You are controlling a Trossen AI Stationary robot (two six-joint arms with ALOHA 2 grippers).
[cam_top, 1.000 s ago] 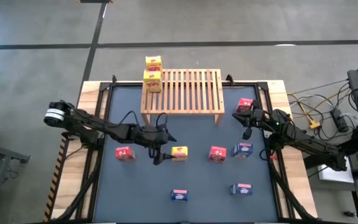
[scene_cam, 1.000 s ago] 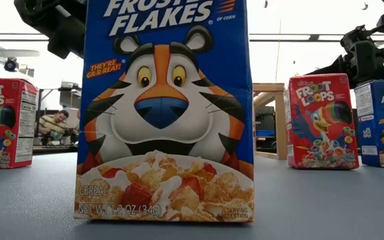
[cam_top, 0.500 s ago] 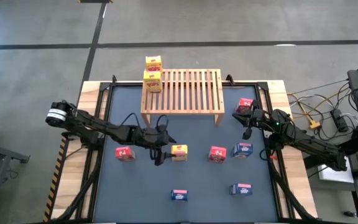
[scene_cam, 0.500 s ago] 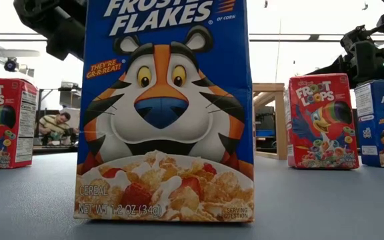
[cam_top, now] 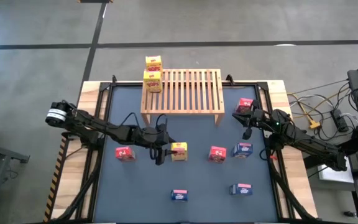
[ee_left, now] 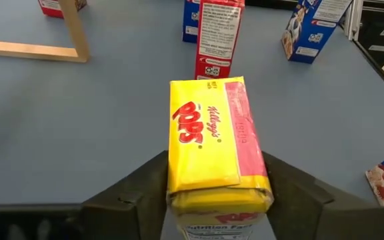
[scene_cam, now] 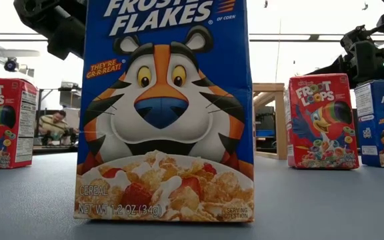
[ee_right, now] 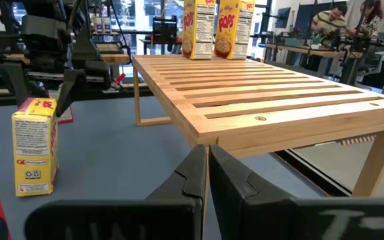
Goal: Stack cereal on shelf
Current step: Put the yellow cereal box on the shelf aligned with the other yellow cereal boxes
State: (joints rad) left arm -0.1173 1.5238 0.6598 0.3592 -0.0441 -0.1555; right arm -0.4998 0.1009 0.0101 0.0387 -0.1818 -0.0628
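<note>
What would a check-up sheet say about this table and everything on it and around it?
Surface: dark mat on a wooden table.
Job's things: wooden rack with two yellow boxes at its far left corner; third yellow box, three red boxes and three blue boxes on the mat.
Clutter: nothing seen.
Grippers: left gripper jaws clamp the third yellow box; right gripper jaws shut, empty, beside the rack.
Cables: loose leads right of the table.
Surroundings: grey floor; people at benches beyond.
</note>
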